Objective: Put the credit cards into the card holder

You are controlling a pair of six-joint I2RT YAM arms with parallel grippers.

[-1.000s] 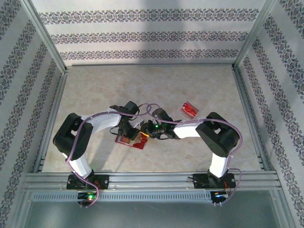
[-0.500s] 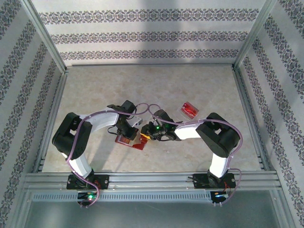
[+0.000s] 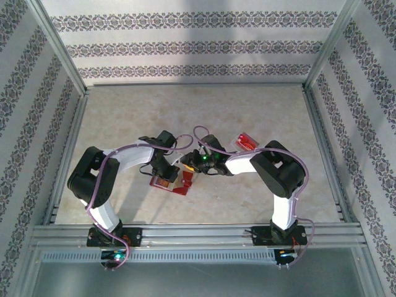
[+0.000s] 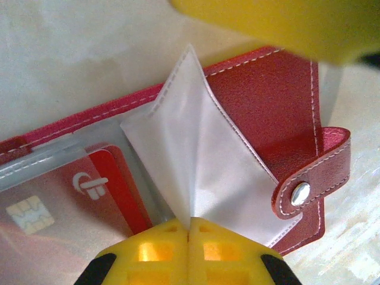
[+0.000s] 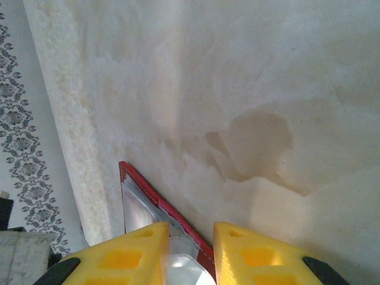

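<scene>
The card holder (image 4: 261,101), a red wallet with a snap tab (image 4: 300,193), lies open on the table (image 3: 176,187). My left gripper (image 4: 189,221) is shut on one of its translucent sleeves (image 4: 208,160) and holds that sleeve up off the cover. One red credit card (image 4: 113,190) with a chip sits inside the sleeve to the left. My right gripper (image 5: 190,228) is part open around the card holder's red stitched edge (image 5: 151,199), with sleeve material between its fingers. In the top view both grippers, left (image 3: 166,175) and right (image 3: 189,170), meet over the wallet. More red credit cards (image 3: 247,142) lie farther right.
A clear plastic tray (image 3: 236,144) holding those cards stands on the table right of the grippers, close to the right arm's forearm. Patterned walls and metal rails (image 3: 185,232) enclose the table. A yellow finger of the right gripper (image 4: 285,24) crosses the top of the left wrist view.
The right arm has moved its gripper slightly away from me. The left gripper has stayed shut on the sleeve.
</scene>
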